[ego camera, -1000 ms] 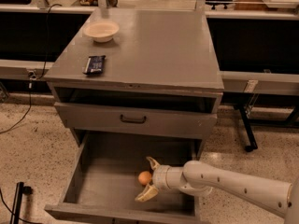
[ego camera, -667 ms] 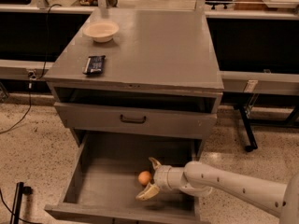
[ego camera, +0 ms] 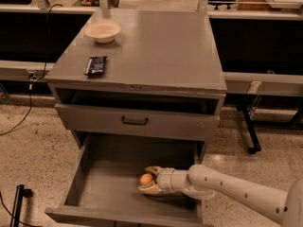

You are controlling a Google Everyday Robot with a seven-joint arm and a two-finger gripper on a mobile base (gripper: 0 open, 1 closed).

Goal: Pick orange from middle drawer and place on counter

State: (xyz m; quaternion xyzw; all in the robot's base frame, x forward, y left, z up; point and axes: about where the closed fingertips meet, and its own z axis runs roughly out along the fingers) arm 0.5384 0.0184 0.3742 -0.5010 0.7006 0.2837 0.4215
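Observation:
The small orange (ego camera: 146,178) lies on the floor of the pulled-out middle drawer (ego camera: 111,174), right of its centre. My gripper (ego camera: 148,179) reaches into the drawer from the right, low over the floor. Its two cream fingers (ego camera: 152,170) sit on the far and near sides of the orange and are closing on it. The orange rests on the drawer floor. The grey counter (ego camera: 156,46) is the cabinet top above.
A cream bowl (ego camera: 102,31) and a dark flat packet (ego camera: 95,65) lie on the counter's left side. A shut drawer front with a dark handle (ego camera: 135,121) overhangs the open drawer. My white arm (ego camera: 236,190) crosses the drawer's right wall. A table leg (ego camera: 250,131) stands at the right.
The fingers have drawn in around the orange from wider apart. The orange and the arm have hardly moved.

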